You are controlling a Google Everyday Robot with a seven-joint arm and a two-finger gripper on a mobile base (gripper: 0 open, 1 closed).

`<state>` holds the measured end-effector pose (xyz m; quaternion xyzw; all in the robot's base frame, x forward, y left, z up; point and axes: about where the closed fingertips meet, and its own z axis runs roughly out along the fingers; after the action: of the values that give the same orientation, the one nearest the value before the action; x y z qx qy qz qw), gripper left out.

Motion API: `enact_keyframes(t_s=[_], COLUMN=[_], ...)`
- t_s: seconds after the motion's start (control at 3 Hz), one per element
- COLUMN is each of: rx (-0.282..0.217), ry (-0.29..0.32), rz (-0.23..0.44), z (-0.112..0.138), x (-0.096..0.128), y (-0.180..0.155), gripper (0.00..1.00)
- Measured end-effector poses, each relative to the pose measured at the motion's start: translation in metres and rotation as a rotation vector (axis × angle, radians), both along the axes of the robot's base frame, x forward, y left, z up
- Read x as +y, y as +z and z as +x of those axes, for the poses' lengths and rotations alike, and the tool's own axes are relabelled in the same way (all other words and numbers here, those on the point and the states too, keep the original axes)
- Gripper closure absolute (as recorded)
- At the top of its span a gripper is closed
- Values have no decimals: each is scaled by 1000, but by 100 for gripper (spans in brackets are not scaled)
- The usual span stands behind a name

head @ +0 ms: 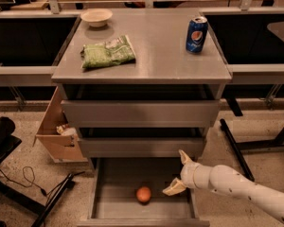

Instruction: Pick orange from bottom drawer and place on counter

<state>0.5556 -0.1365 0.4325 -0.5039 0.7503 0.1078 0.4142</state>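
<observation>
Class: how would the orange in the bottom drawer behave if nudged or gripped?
Round, on the flat floor of the drawer, the orange would probably roll if nudged. Its small size suggests it's light. The open gripper hovers beside it.

The bottom drawer [114, 187] stands pulled out, the orange [143, 194] lying on its floor near the front; the gripper [179, 172] hangs over the drawer's right side, fingers spread wide, the lower one near the orange but apart from it; on the counter [156, 56] sit a cream bowl [96, 17], a green snack bag [107, 52] and an upright blue Pepsi can [197, 34]; a cardboard box [54, 134] stands left of the cabinet.
</observation>
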Motion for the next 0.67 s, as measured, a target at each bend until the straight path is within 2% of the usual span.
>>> enact_keyframes(t_s=[0.67], rx=[17], ry=[50], rz=[95], z=[4], x=[41], y=[-112], gripper=[0])
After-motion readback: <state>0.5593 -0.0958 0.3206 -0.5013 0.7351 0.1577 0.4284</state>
